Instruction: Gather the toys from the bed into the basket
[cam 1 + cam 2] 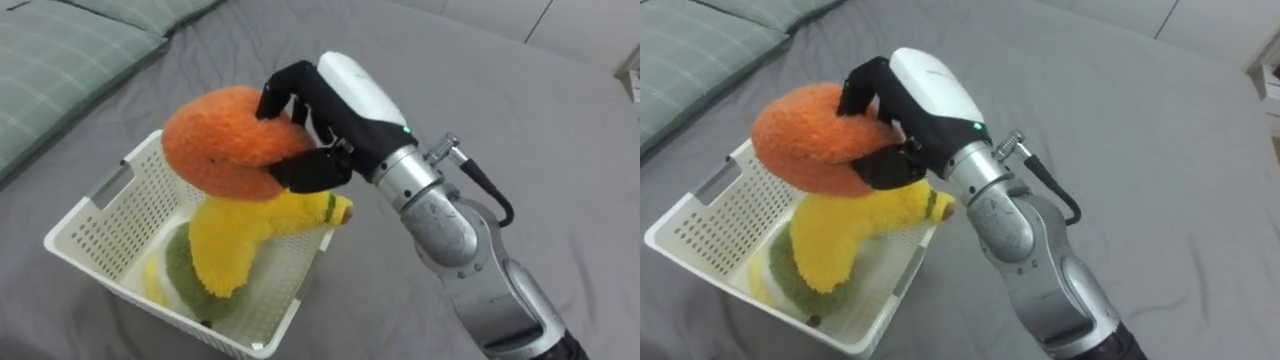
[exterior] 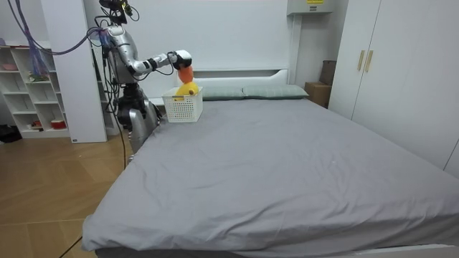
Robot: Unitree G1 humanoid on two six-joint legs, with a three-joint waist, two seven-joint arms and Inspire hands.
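Bed (image 1: 500,120) in grey, 2 pillows (image 2: 276,91) at its head, white wardrobe (image 2: 373,64) beside it. White slotted basket (image 1: 100,225) sits on the sheet just below the fingers, holding a yellow plush toy (image 1: 235,235) with green plush under it. Orange plush toy (image 1: 225,140), round and fuzzy, is over the basket, grasped between the right hand's (image 1: 330,100) curled black fingers and thumb.

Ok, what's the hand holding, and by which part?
The right hand is shut on the orange plush toy, fingers over its top and thumb under the edge nearest the arm, above the white basket.
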